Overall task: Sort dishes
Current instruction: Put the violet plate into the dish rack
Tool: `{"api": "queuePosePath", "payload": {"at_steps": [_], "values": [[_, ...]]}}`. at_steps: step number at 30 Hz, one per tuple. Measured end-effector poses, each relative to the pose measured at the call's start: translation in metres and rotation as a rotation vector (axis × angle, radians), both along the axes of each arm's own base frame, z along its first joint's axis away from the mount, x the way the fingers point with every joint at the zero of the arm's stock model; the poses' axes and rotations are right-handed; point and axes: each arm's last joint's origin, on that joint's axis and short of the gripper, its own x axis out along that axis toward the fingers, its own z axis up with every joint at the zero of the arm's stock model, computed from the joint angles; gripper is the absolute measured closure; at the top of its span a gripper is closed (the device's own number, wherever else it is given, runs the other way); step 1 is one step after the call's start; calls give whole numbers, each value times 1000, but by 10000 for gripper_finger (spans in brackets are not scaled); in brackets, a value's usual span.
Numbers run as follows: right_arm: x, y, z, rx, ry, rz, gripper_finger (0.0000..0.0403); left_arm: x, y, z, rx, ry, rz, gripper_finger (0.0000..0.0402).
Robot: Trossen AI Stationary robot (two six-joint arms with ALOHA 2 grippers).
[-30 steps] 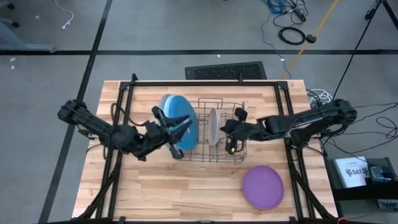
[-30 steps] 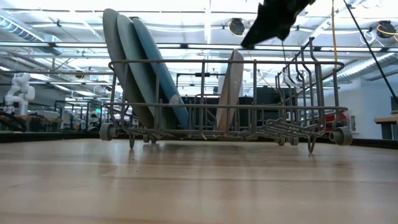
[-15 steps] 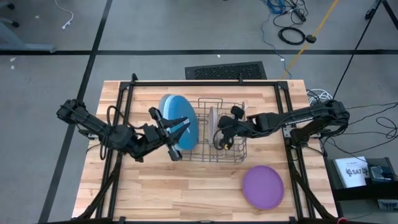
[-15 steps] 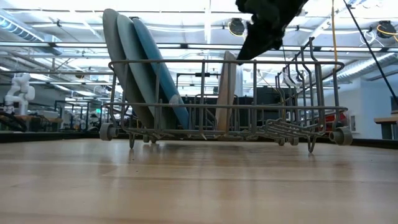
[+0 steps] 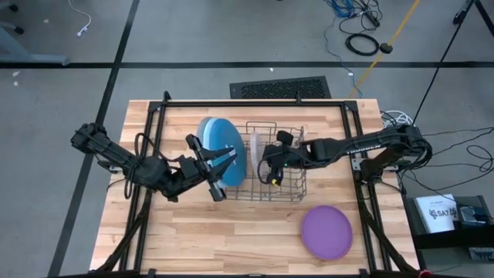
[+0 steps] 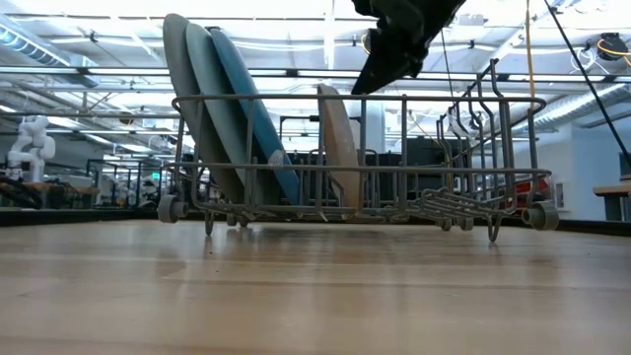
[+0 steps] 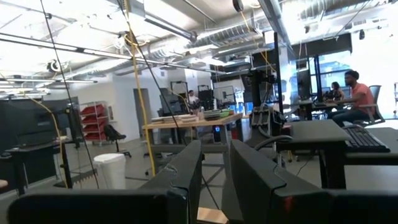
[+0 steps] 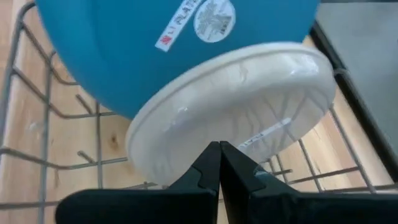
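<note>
Rack [image 5: 279, 179] of grey wire sits mid-table, and the right gripper [image 5: 268, 171] hangs right over it, fingers pressed together with nothing between them. In its own wrist view those fingertips [image 8: 219, 163] meet just at the lower edge of the beige plate [image 8: 230, 112], which stands on edge in the rack, leaning away from the gripper toward the bigger plates. Whether the tips actually touch the rim, I cannot tell. From table height the beige plate [image 6: 338, 146] tilts toward the stack, with the dark gripper [image 6: 386, 61] above and just beside its top edge.

Beyond the beige plate from that gripper stand three large plates at the rack's end: a darker blue plate [image 6: 254, 116] nearest, then a light blue plate [image 6: 215, 108], then a grey plate [image 6: 180, 99] outermost, all leaning the same way.

The left gripper [image 5: 222, 171] hovers on the other side of that stack, just beside the blue plates, its fingers [image 7: 255, 177] a little apart and holding nothing.

A purple plate [image 5: 326, 232] lies flat on the wooden table [image 5: 231, 232], well apart from both grippers, nearer the right arm's side.
</note>
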Motion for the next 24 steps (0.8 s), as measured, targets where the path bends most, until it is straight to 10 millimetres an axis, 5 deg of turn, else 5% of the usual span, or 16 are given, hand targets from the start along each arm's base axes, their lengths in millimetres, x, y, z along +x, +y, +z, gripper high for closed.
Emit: {"api": "queuePosePath", "payload": {"at_steps": [15,24], "values": [[-6,13,7,-30,1,100,403,-1,-4,-2,-4,32,16,315],[-57,43,49,2,-64,175,403,-1,-5,-5,2,63,21,315]]}}
